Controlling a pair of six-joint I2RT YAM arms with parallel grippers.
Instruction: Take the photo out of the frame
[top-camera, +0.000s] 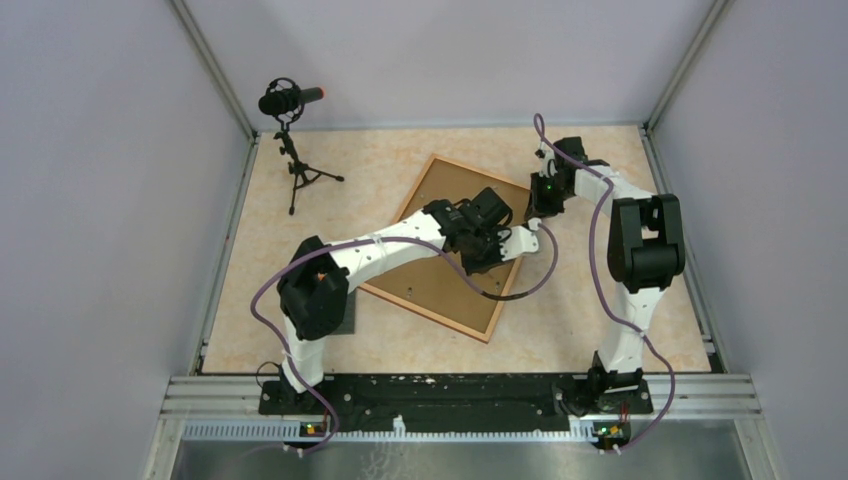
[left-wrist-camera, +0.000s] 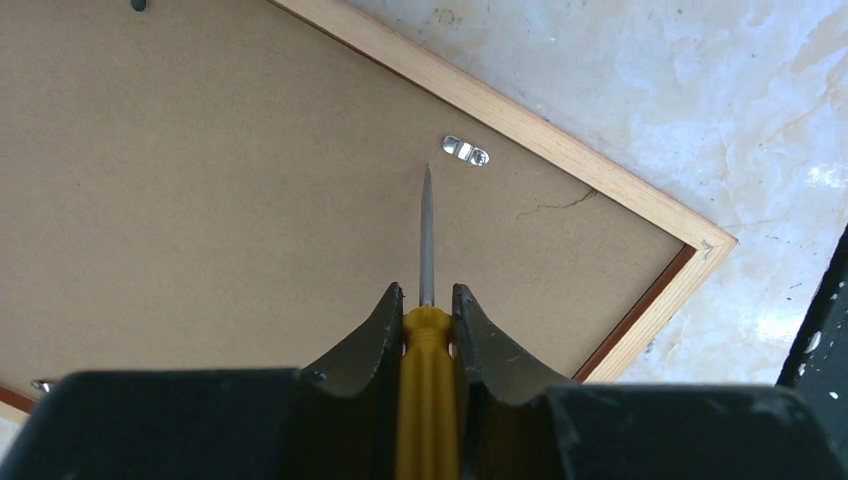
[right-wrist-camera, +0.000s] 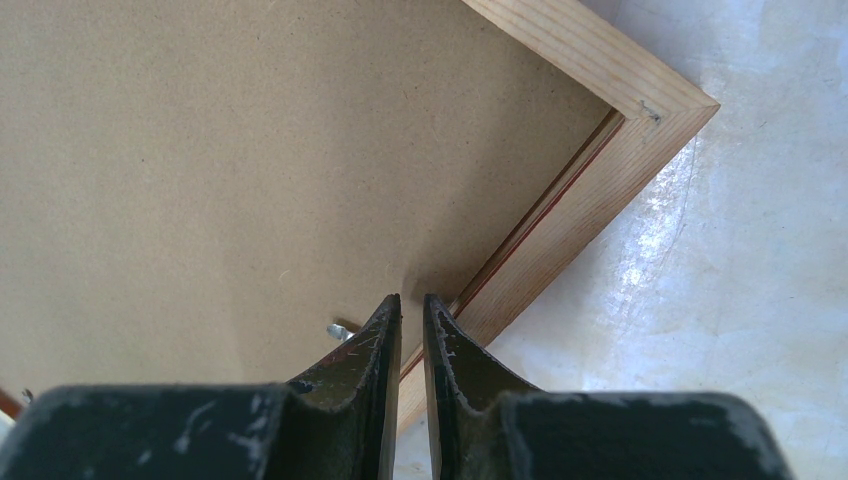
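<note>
Fibreboard, plain brown and matte, faces up: the large rectangular picture frame with thin wooden border (top-camera: 432, 292) lies face down and skewed, mid-table on the glossy marbled beige tabletop (left-wrist-camera: 700, 80). I note pale grain, a mitred corner, a reddish inner lip, and a hairline crack beside the small silver metal clip (left-wrist-camera: 466, 151). Left gripper (left-wrist-camera: 427, 295) clamps the yellow-handled steel-shafted screwdriver (left-wrist-camera: 427, 230), tip just short of that clip. Right gripper (right-wrist-camera: 412, 305) is nearly closed, a thin slit with nothing in it, over the board's edge.

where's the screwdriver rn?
The screwdriver is clamped in the left tool, over the frame's back; in the left wrist view its tip lies close to a metal clip near the corner.
</note>
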